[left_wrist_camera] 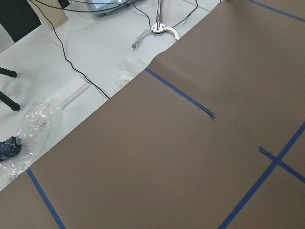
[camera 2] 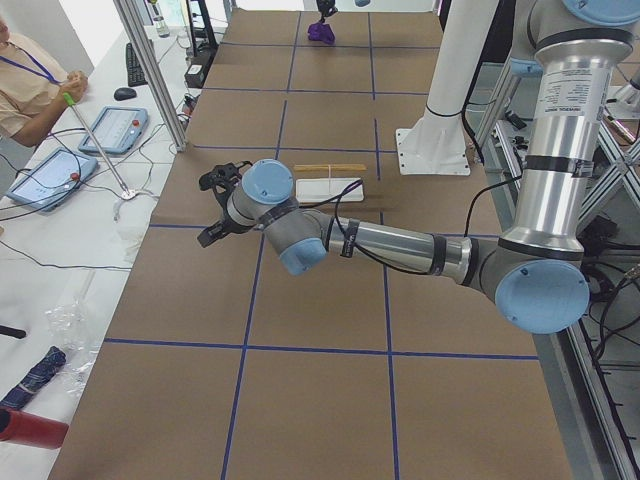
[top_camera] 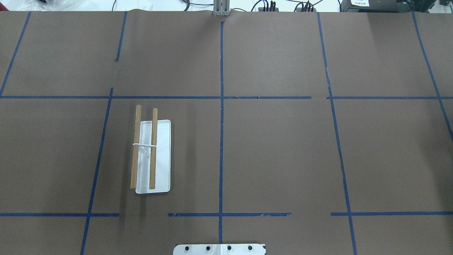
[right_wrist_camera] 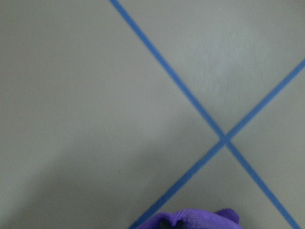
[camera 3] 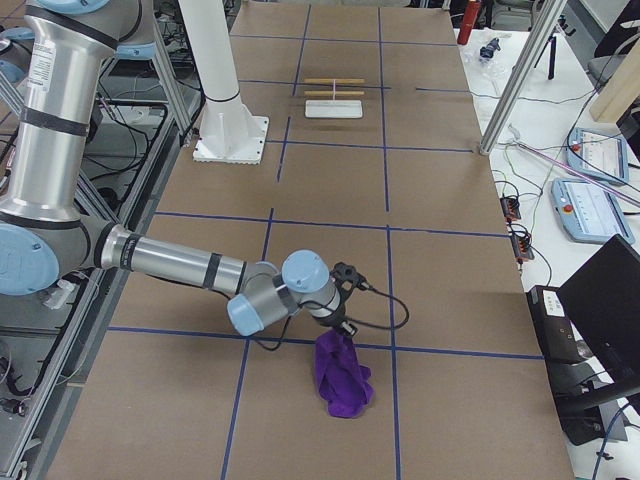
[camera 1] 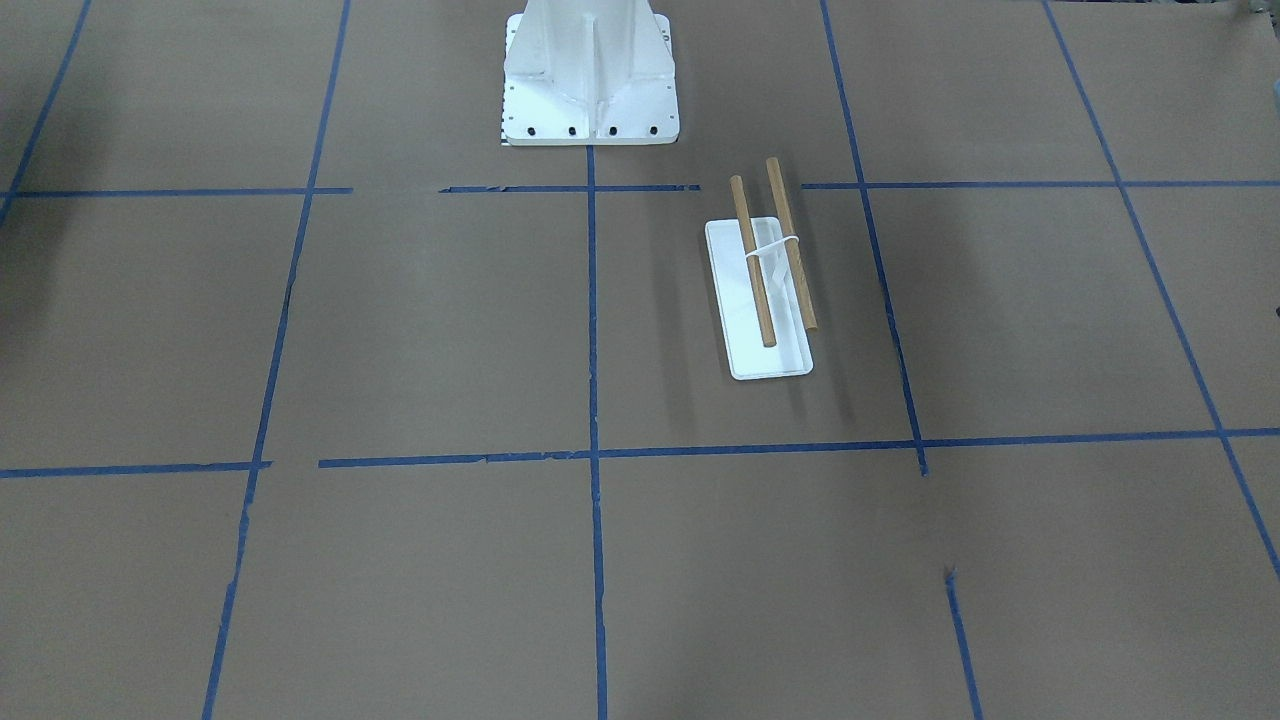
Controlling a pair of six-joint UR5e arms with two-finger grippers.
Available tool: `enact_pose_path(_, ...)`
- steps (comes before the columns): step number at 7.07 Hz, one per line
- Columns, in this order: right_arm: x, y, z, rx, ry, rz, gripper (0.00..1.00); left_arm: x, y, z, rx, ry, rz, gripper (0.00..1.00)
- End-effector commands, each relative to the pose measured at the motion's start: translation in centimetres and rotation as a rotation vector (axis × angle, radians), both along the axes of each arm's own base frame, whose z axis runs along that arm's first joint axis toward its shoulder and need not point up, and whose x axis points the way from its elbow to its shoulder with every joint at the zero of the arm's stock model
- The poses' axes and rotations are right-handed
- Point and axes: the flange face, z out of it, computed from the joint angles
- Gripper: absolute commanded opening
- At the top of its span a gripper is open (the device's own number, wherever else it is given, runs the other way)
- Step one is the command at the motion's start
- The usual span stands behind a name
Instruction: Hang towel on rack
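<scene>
The rack [camera 1: 760,290] has a flat white tray base and two parallel wooden dowels; it stands on the robot's left half of the table [top_camera: 152,156] with nothing on it. It also shows in the side views [camera 2: 330,185] [camera 3: 333,100]. The purple towel [camera 3: 342,375] hangs bunched from under my right gripper [camera 3: 340,325], its lower end on the paper near the table's right end. Its top edge shows in the right wrist view [right_wrist_camera: 190,220]. My left gripper [camera 2: 215,205] hovers near the table's left edge, far from the rack. My left gripper is open and my right one is shut on the towel.
The large white pedestal base [camera 1: 590,80] stands at the robot's side of the table [top_camera: 219,249]. Aluminium posts [camera 2: 150,70] [camera 3: 520,70] stand at the far table edge. An operator [camera 2: 30,80] sits beyond it with tablets and cables.
</scene>
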Motion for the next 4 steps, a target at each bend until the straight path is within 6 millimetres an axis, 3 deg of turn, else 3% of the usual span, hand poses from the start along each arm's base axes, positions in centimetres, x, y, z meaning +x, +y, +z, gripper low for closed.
enact_pose_path(1, -2.0, -5.5, -16.8, -0.064, -0.137, 0.042, 0.00, 1.6, 0.2, -1.3, -0.050, 0.070, -0.012, 1.00)
enact_pose_path(2, -3.0, -7.3, -22.0, -0.077, -0.228, 0.054, 0.00, 4.5, -0.2, -2.9, -0.129, 0.137, -0.012, 1.00)
enact_pose_path(3, -6.1, -8.0, -26.0, -0.131, -0.289, 0.074, 0.00, 7.8, -1.5, -5.9, -0.272, 0.246, -0.037, 1.00)
enact_pose_path(4, -9.1, -8.1, -30.2, -0.177, -0.346, 0.090, 0.00, 11.8, -2.6, -10.5, -0.381, 0.329, -0.031, 1.00)
